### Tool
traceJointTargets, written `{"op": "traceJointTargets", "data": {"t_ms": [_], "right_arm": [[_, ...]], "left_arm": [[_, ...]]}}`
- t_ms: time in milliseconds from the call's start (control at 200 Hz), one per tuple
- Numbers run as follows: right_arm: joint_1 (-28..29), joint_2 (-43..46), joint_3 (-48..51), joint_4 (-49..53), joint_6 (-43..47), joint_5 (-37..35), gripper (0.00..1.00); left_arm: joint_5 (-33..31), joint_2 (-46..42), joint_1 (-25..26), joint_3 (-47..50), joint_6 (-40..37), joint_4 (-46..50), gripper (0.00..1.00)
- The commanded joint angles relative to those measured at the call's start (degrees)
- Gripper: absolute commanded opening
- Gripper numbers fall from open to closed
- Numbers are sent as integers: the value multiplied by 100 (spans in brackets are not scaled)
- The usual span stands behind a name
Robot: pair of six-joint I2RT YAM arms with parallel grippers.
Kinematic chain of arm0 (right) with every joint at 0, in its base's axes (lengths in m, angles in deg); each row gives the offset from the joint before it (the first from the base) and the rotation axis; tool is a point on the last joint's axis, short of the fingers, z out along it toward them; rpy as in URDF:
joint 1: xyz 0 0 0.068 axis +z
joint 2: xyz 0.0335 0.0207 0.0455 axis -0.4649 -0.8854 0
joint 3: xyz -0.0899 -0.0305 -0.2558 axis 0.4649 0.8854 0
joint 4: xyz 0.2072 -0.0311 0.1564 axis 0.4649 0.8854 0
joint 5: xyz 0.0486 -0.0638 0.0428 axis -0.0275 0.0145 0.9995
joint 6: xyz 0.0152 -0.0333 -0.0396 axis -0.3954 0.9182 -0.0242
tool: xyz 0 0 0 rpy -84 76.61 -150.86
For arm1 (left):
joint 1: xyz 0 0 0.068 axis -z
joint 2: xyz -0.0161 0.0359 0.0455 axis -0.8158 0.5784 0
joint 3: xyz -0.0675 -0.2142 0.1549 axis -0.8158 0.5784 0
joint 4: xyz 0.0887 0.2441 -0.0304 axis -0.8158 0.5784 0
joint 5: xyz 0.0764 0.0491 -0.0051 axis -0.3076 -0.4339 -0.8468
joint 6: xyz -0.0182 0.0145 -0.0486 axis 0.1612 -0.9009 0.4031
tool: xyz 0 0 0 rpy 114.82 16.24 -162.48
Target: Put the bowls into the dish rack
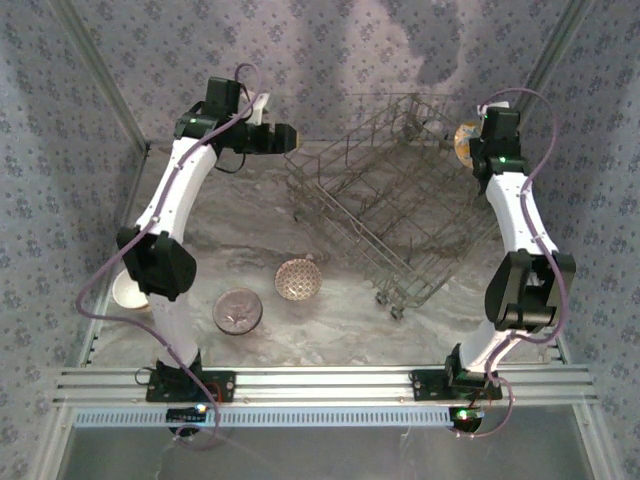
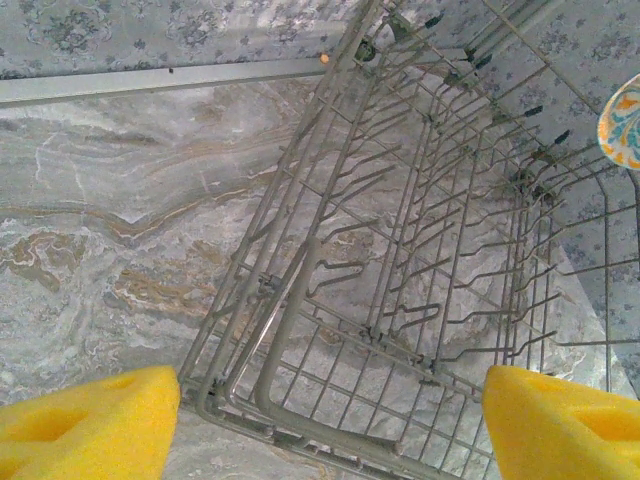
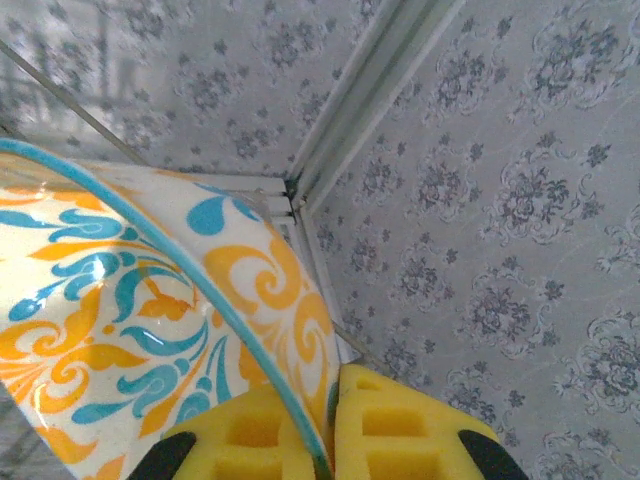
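Marbled grey tabletop (image 1: pixel 250 230), floral-papered walls (image 1: pixel 330 50). Right gripper (image 3: pixel 330 430) clenched on rim of orange-and-blue patterned bowl (image 3: pixel 130 330), upper right of top view, at corner of grey wire dish rack (image 1: pixel 390 200). Left gripper (image 2: pixel 330 420) released, empty. Step, likely: bowl delivery; next, slot rim between tines (image 2: pixel 400 320).

Looks like a robot test booth: wallpapered panels (image 1: pixel 330 50) stand behind the left claw (image 1: pixel 290 137), a marble-print tabletop (image 1: pixel 240 230) lies beneath it, and an aluminium rail (image 1: pixel 330 380) runs crosswise by its base.
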Motion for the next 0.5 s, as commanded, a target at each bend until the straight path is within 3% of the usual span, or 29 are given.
{"op": "traceJointTargets", "data": {"t_ms": [0,495], "right_arm": [[-105,-20,104,-998,436,25,0],[-348,-286,705,-2090,1499,302,0]], "left_arm": [[-60,77,-41,-261,48,9,80],[-157,142,-36,-268,136,-21,79]]}}
